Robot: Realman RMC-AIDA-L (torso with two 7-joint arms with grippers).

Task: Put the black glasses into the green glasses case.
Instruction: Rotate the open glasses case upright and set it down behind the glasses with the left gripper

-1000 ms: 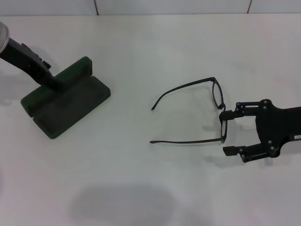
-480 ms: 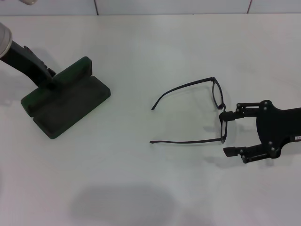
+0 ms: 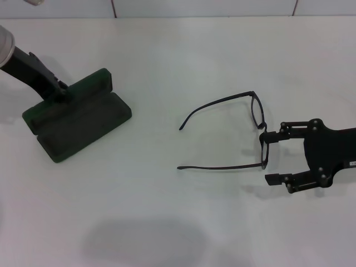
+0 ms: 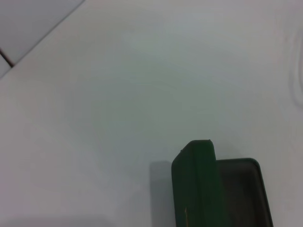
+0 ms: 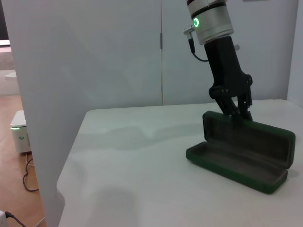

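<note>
Change: green glasses case [image 3: 78,121] nudged slightly leftward, lid raised.
Left gripper [image 3: 60,92]: pinching lid.
Right gripper [image 3: 271,157]: spread, one finger at bridge of black glasses [image 3: 233,132].
Glasses: temples pointing left.

green glasses case [image 4: 203,189] cut off at left wrist view's edge; left tool's [image 3: 60,92] fingertips hidden behind lid

My right claw [image 3: 268,157] sits low over the bench [image 3: 183,55] at its right side, fingers apart, with one finger at the bridge of the black glasses [image 3: 233,133] and the temple arms running away from it toward the left. Far off to the left of that claw, well apart from the glasses, the green glasses case [image 3: 75,119] lies open on the bench with its lid raised at the far side. My left claw [image 3: 55,89] is on that lid's far edge, behind the case.
</note>
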